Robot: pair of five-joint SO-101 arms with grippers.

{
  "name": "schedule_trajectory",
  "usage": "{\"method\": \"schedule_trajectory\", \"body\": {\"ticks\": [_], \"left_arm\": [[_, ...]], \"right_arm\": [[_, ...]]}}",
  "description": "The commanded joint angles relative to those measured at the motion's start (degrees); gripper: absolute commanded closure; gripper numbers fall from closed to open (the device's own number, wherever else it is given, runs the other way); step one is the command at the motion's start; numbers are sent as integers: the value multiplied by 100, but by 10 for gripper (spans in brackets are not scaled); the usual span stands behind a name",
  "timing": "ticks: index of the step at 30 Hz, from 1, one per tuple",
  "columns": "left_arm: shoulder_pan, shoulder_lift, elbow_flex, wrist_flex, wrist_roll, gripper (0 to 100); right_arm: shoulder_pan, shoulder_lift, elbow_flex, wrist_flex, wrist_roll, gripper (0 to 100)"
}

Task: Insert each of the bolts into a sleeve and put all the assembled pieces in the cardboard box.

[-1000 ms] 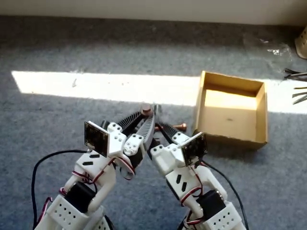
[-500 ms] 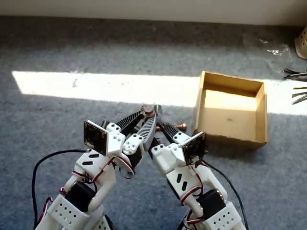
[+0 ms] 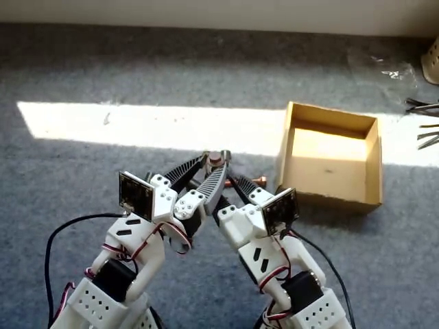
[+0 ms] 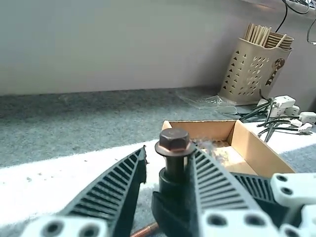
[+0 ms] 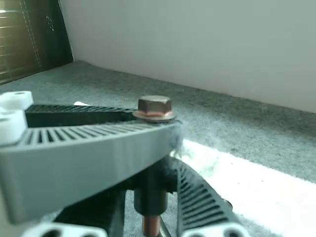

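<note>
Upright hex bolt point(image 4: 173, 141), shank down in black sleeve point(image 4: 170, 186), near the cardboard box point(image 3: 374, 163), outside its wall nearest the grippers. The left gripper point(image 4: 169, 154) is partly open around it: one finger touching, gap to the other. The right gripper point(image 5: 152, 190) is clamped on the sleeve. A second bolt point(image 3: 257, 181) lies on the carpet point(image 3: 82, 171), just beside the box.
</note>
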Motion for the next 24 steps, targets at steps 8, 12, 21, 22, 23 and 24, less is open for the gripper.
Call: {"method": "schedule_trajectory", "body": {"ticks": [8,12,21,22,23,24], "left_arm": [[-4,-57,-664,246,-70,816],[163,-57,-927,818,-62,764],[163,-66,-971,844,-79,766],[163,-66,-989,844,-79,766],[163,-66,-1024,862,-79,772],[163,-66,-1059,862,-79,792]], "right_arm": [[66,-119,-251,-110,-35,994],[66,-119,-251,-110,-26,994],[66,-119,-251,-92,-26,994],[101,-119,-251,-13,-26,994],[198,-119,-268,110,-26,993],[312,-119,-277,242,-26,993]]}}
